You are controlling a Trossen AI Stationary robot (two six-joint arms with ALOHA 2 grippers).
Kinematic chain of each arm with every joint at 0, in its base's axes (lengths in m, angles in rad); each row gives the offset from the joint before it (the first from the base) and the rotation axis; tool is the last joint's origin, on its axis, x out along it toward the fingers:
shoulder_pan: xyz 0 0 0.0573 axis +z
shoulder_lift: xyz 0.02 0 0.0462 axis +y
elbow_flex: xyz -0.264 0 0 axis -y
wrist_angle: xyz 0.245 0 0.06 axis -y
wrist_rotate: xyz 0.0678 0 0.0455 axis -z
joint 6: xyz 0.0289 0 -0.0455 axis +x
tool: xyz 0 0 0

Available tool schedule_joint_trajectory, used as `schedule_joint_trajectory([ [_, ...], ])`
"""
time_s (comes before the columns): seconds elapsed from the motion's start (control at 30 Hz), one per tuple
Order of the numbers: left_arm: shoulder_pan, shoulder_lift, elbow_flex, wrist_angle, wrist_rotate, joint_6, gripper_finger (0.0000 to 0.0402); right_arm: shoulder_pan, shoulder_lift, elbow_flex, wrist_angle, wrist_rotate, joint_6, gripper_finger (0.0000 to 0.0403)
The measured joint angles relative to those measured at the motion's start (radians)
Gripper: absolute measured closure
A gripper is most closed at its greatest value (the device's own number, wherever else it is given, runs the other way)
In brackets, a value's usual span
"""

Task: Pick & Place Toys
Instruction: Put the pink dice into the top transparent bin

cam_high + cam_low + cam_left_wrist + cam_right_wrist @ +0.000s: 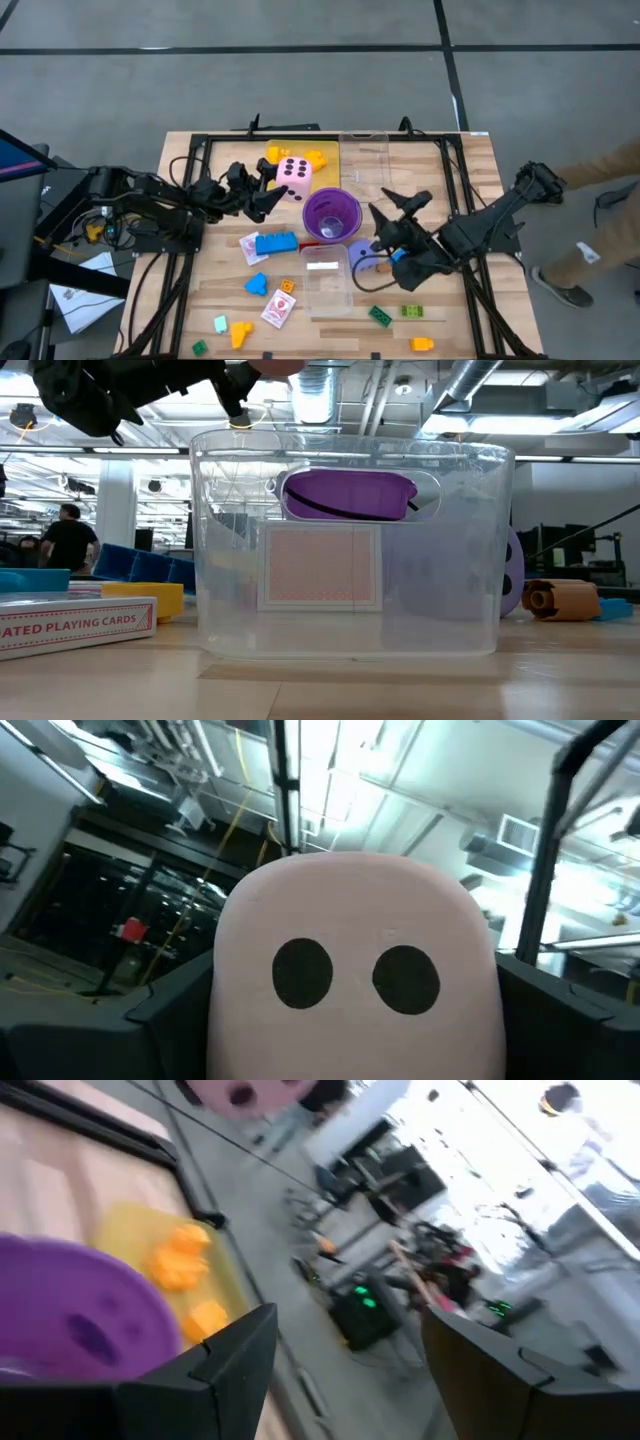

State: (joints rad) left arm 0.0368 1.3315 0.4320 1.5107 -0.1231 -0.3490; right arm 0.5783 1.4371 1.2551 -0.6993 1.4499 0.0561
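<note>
My left gripper [278,184] is shut on the pink die [294,178] with black dots, which it holds up near the yellow tray [322,150] at the far side. My right gripper [390,212] stands open above the table, just right of the purple cup [332,214], with nothing between its fingers [230,1360]. On the wood lie a blue brick [277,243], white-red cards [279,308], a purple die [362,256], and green [380,316], yellow [240,333] and orange [421,344] bricks. Orange bricks [178,1258] rest in the yellow tray. My left gripper pinches the pink die between its two fingers, one on each of two opposite faces [226,1012]. The fingers come from the table's left and slant upward. The die fills the gap between them and is lifted clear of the table, a two-dot face [355,970] toward the wrist camera.
A clear tray [328,280] stands near the table's middle, in front of the cup. Another clear tray [363,158] sits at the far edge. A black frame [200,200] rims the table. A person's leg and shoe [575,270] show beyond the right edge.
</note>
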Motion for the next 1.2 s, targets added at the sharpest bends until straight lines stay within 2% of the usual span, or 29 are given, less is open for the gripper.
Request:
schedule_joint_trajectory([
  [0.17, 0.0, 0.0, 0.0, 0.0, 0.045, -0.001, 0.0054, 0.017, -0.002, 0.0, 0.226, -0.17, -0.153, 0.0161],
  [0.27, -0.007, 0.0, 0.0, 0.011, 0.061, -0.025, 0.0054, 0.017, -0.002, 0.0, 0.411, -0.268, -0.302, 0.0158],
  [0.43, -0.046, -0.001, 0.0, 0.042, 0.079, -0.033, 0.0054, -0.001, 0.036, 0.0, 0.729, -0.332, -0.635, 0.0125],
  [0.53, -0.072, -0.002, 0.001, 0.058, 0.08, -0.03, 0.0055, -0.017, 0.066, 0.0, 0.858, -0.353, -0.794, 0.0093],
  [0.73, -0.107, -0.01, 0.011, 0.059, 0.079, -0.025, 0.0055, -0.056, 0.137, -0.002, 1.015, -0.353, -0.962, 0.0043],
  [0.93, -0.148, 0.0, 0.038, 0.06, 0.08, -0.01, 0.0054, -0.094, 0.183, -0.001, 1.166, -0.406, -1.085, 0.0039],
  [1.07, -0.172, 0.0, 0.039, 0.06, 0.079, 0.008, 0.0055, -0.106, 0.205, 0.022, 1.18, -0.422, -1.104, 0.0039],
  [1.2, -0.186, 0.0, 0.047, 0.059, 0.079, 0.008, 0.0054, -0.105, 0.205, 0.037, 1.153, -0.506, -1.103, 0.0039],
])
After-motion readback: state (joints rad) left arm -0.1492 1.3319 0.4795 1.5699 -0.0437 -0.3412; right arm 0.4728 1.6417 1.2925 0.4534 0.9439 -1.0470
